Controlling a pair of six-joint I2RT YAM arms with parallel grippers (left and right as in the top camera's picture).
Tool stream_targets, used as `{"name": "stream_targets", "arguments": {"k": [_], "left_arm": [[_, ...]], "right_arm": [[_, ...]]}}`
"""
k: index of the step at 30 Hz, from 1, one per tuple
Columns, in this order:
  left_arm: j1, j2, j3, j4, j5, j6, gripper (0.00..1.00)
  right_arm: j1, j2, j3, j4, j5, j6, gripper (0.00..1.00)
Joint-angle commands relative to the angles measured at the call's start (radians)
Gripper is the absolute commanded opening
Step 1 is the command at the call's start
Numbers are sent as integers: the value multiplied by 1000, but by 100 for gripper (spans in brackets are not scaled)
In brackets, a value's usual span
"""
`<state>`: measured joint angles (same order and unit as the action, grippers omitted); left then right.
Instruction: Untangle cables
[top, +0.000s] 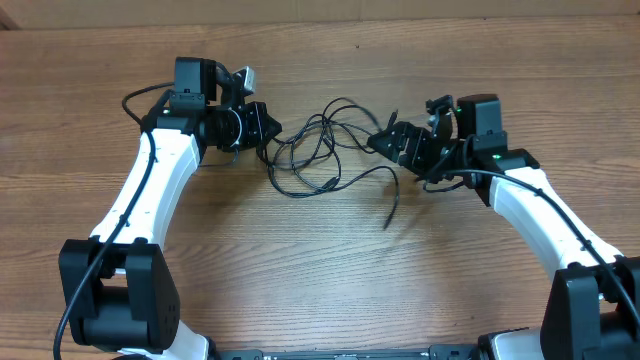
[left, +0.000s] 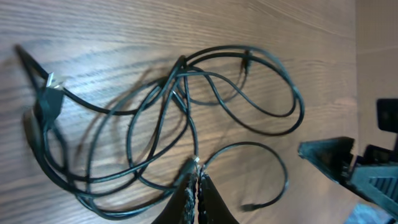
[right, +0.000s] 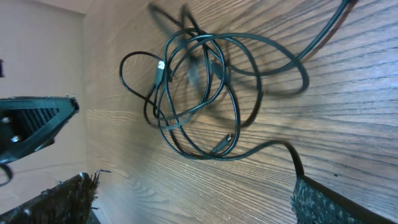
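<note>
Cables (left: 182, 84) tangle runs L-R between arms; L gripper (left: 196, 177), angled inward, pinched shut on nothing; R gripper (top: 385, 140) faces it, wide open, empty

Table (top: 320, 290): brown wood-grain top, grain running crosswise, filling the overhead view. Pale plain surface (right: 37, 56) beyond its edge, possibly floor; blurred.

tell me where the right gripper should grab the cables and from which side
Probably the single tail trailing out of the cables on the right gripper's side, taken from above with the open fingers straddling it. It lies flat and alone, clear of the loops, while the left gripper is shut and empty above the cables at the opposite side.
</note>
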<state>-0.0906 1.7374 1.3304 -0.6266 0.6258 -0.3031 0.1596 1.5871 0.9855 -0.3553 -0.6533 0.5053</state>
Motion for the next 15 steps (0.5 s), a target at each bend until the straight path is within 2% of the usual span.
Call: {"name": "stream_targets", "arguments": {"k": [1,8,15], "left_arm": [[-8,-71,10,-14,48,19,4],[-9,-154,10,-60,26,61,4],[-9,-175,10,-206,26,132,4]], "right_arm": [[3,-2,15,2,36,-13,100],[3,-2,15,5,35,-13,100],[3,-2,15,5,35,-13,100]]}}
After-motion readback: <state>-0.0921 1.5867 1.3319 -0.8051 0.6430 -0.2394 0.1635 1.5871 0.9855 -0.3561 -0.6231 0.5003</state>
